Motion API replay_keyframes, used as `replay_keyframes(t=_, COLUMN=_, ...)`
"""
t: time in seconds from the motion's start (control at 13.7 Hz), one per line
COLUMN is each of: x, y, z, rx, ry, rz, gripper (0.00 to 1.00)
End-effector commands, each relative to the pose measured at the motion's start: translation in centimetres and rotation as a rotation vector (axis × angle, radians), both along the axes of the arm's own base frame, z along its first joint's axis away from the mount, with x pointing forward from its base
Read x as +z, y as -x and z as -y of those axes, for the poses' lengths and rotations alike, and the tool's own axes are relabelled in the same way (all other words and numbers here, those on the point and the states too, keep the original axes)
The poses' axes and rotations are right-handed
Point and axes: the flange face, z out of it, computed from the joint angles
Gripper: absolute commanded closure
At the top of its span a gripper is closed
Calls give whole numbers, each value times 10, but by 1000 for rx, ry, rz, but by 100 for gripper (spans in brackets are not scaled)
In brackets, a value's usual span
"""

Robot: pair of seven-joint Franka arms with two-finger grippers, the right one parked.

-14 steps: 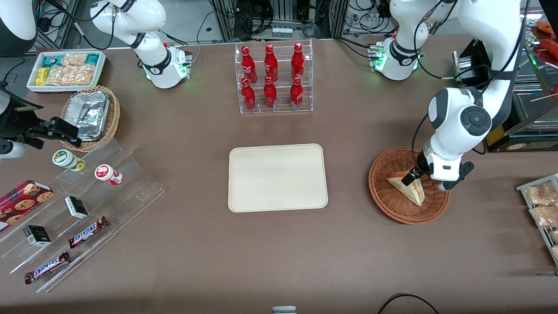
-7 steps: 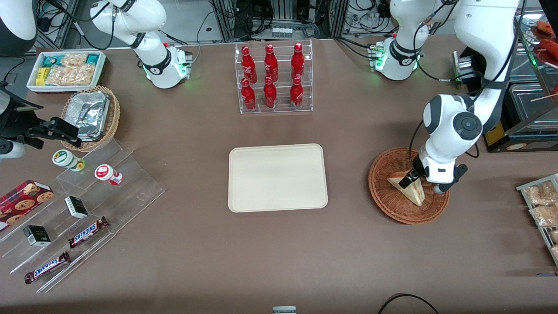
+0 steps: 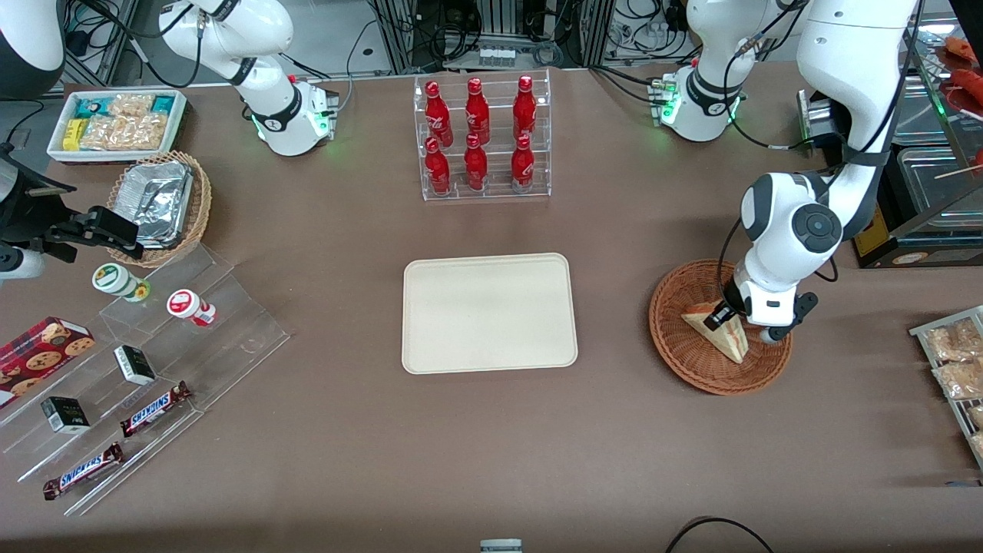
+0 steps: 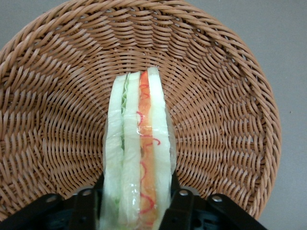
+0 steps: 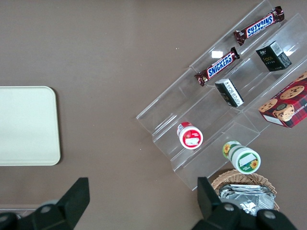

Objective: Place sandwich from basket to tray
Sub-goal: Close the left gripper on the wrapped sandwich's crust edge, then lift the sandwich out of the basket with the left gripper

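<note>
The sandwich (image 3: 718, 331), a pale bread wedge with red and green filling, lies in the reddish-brown wicker basket (image 3: 691, 365) toward the working arm's end of the table. My left gripper (image 3: 728, 319) is down in the basket, its fingers pressed against both bread faces of the sandwich. In the left wrist view the sandwich (image 4: 139, 143) stands on edge between the black fingers (image 4: 178, 201), with the basket's weave (image 4: 57, 96) all around it. The gripper (image 4: 135, 194) is shut on it. The cream tray (image 3: 489, 312) lies bare at the table's middle and also shows in the right wrist view (image 5: 26, 125).
A clear rack of red bottles (image 3: 480, 138) stands farther from the front camera than the tray. Clear snack steps (image 3: 146, 369), a tan basket of foil trays (image 3: 161, 203) and a white snack bin (image 3: 115, 123) lie toward the parked arm's end. A wire rack of snack bags (image 3: 956, 361) stands beside the basket.
The left arm's wrist has lowered over the basket. The sandwich and basket have stayed in place.
</note>
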Motion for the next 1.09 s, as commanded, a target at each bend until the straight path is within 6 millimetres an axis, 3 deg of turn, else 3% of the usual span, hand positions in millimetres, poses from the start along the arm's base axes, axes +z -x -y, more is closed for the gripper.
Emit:
replay_keyframes(t=0.0, x=2, y=0, z=3, rx=14, ry=0, rz=10, gripper=84)
replay_keyframes(t=0.22, x=30, y=-3, z=3, rx=2, ry=-9, rz=19, gripper=85)
replay_keyframes(t=0.44, x=88, y=-13, z=6, rx=-34, ry=-60, rz=-26, gripper=85)
replay_keyframes(t=0.73, x=161, y=-40, z=57, rx=-107, ry=-77, rz=-86, gripper=85)
replay_keyframes(t=0.87, x=180, y=-45, z=93, rx=-160, ry=-78, rz=-78, gripper=85)
replay_keyframes(t=1.02, x=185, y=-45, z=136, rx=-229, ry=-78, rz=-78, gripper=84)
